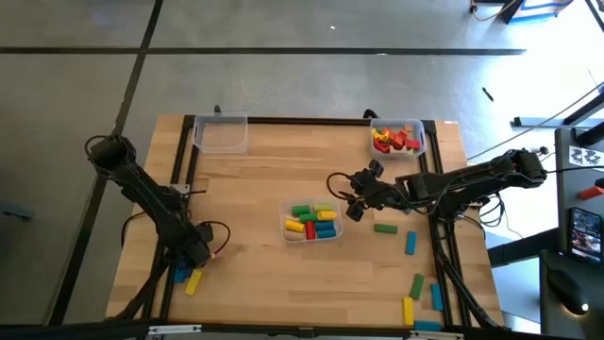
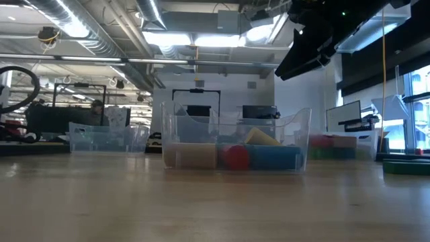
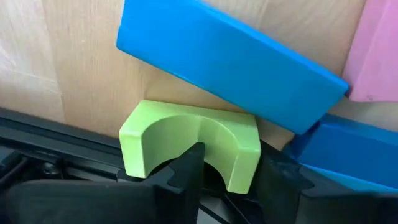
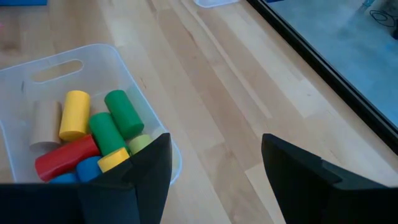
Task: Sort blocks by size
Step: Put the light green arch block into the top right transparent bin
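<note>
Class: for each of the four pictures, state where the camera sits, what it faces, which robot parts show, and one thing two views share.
High: overhead, facing down on the wooden table; both arms show.
Low: table height, facing the room; one dark arm overhead.
Left wrist: over a light green wooden arch; left hand straddles it.
Right wrist: right hand, fingers apart, empty.
Shared: the clear plastic bin of cylinders.

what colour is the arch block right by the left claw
Light green. The arch block shows best in the left wrist view, beside a blue bar.
</note>
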{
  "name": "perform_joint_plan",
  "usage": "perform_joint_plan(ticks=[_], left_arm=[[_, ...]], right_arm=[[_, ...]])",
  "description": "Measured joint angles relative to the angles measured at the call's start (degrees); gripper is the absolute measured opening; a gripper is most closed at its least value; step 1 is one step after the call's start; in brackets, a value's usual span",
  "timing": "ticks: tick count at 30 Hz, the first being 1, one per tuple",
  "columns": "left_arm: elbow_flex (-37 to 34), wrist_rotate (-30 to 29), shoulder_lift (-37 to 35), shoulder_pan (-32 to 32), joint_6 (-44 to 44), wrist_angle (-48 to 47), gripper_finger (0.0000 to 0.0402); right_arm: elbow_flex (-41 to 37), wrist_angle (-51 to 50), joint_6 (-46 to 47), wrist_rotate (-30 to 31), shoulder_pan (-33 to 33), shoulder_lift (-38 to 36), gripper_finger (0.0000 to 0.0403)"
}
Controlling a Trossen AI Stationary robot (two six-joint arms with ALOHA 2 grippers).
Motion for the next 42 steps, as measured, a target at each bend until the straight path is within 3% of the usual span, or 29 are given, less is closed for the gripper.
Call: perform_joint_plan(ticks=[9,17,28,36,42], left_arm=[[0.4,-0.2,0.1,0.0,-1.3,-0.4,0.0047],[8.2,-3.6,0.2,0.0,-0.5,-7.2,0.0043],[17.5,-9.1,0.2,3.8,5.2,-7.0,0.0043],[20.4,-13.4,-1.2,7.8,13.5,4.7,0.0043],[20.4,-15.6,-3.2,10.7,20.3,15.2,0.004]], right_arm=[[0.0,0.0,0.0,0.1,0.0,0.0,0.0241],[0.0,1.9,0.0,0.0,0.0,0.0,0.0241],[0.0,2.1,-0.2,-0.7,0.0,0.0,0.0241],[0.0,3.4,-2.2,-1.1,0.0,2.0,0.0241],[0.0,10.2,-7.9,-5.2,0.0,5.7,0.0241]])
